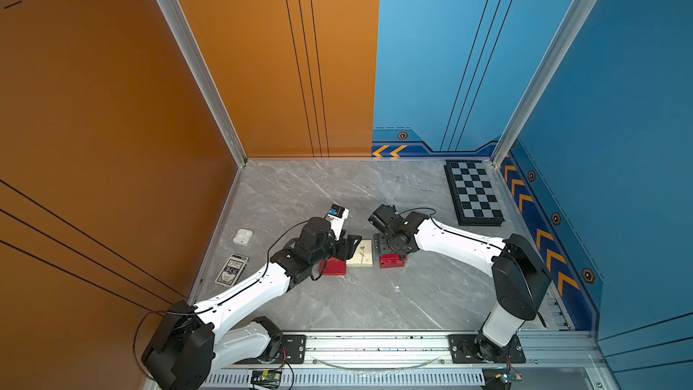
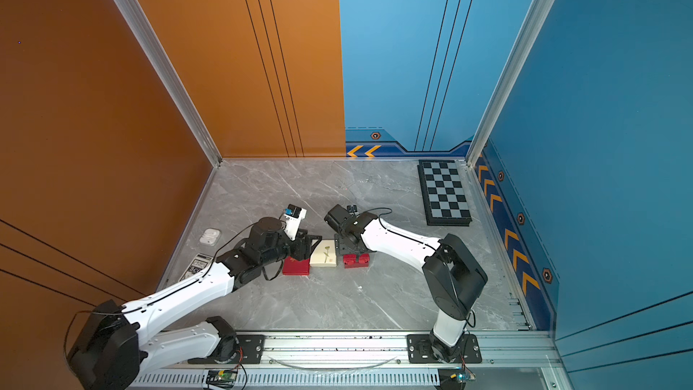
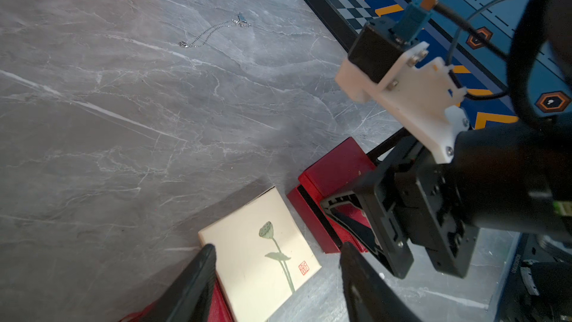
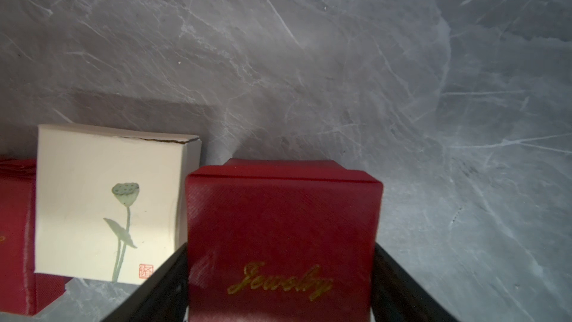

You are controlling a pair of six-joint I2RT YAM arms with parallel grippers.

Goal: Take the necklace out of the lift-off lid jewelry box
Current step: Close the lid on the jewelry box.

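Clamping red lid (image 4: pixel 283 205), right end effector (image 4: pixel 281 244) is cropped.

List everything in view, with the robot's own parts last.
necklace: one, silver, loose on the far part of the table
chessboard: one, black and grey, far right corner
earbud case: one, white, left edge
card deck: one, black and white, left edge, nearer than the case
cream box: one, lotus print, centre
left red box: one, red, left of the cream box
red Jewelry box: one, gold lettering, right of the cream box
table: one, grey marble
left claw: black, open above the cream box
right claw: black, closed around the red Jewelry box
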